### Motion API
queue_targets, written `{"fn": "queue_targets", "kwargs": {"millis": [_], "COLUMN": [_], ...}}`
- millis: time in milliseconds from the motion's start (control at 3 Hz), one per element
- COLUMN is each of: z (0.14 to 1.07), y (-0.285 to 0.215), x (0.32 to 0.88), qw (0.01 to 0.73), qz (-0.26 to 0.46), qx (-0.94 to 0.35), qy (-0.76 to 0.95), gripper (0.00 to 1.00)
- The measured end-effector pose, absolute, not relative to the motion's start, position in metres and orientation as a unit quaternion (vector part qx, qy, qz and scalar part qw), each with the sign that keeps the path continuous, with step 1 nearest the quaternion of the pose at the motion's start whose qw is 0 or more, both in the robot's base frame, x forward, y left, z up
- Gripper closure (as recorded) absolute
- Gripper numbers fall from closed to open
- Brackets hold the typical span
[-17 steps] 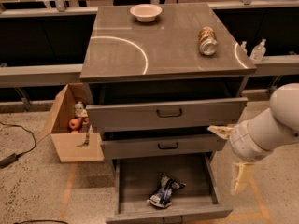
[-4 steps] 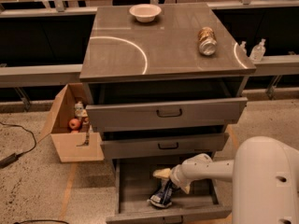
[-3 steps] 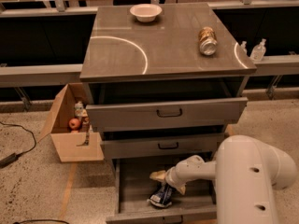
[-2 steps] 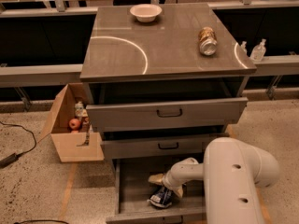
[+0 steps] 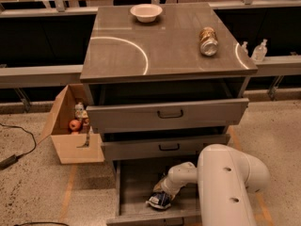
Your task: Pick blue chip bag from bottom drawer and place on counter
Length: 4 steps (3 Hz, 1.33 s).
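Observation:
The blue chip bag (image 5: 159, 200) lies crumpled on the grey floor of the open bottom drawer (image 5: 134, 185), near its low front. My white arm comes in from the lower right and reaches down into the drawer. The gripper (image 5: 161, 187) is over the bag, its fingers closing around it, and partly behind the arm's wrist. The counter (image 5: 164, 39) is the glossy grey-brown cabinet top with white arc lines above the drawers.
A white bowl (image 5: 146, 12) and a tan can (image 5: 208, 41) lying on its side are on the counter. The two upper drawers (image 5: 167, 114) are pulled partly out above the arm. An open cardboard box (image 5: 70, 126) with small items stands left of the cabinet.
The arm swung in from the right, lowered into the bottom drawer and closed in on the bag. In the last second its bulk has moved left. The bag has stayed in place.

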<state>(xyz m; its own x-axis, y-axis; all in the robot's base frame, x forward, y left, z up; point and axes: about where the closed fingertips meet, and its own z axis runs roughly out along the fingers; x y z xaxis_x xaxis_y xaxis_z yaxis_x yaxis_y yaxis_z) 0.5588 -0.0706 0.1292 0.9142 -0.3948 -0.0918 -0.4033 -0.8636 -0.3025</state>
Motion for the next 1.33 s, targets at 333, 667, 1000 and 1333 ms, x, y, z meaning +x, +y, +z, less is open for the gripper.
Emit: {"fn": "queue_targets", "kwargs": {"millis": [333,667,1000,1333], "z": [0.132,0.158,0.204,0.256], "y": [-0.080,-0.102,-0.133,-0.167], "x": [0.558,0.560,0.557,0.546], "qw": [0.151,0.150,0.150,0.147], "qz": [0.014,-0.005,-0.028,-0.050], "qx": [-0.965,-0.962,-0.952,-0.936], "qy": [0.212,0.229,0.265,0.315], "gripper": [0.63,0.87,1.00,1.00]}}
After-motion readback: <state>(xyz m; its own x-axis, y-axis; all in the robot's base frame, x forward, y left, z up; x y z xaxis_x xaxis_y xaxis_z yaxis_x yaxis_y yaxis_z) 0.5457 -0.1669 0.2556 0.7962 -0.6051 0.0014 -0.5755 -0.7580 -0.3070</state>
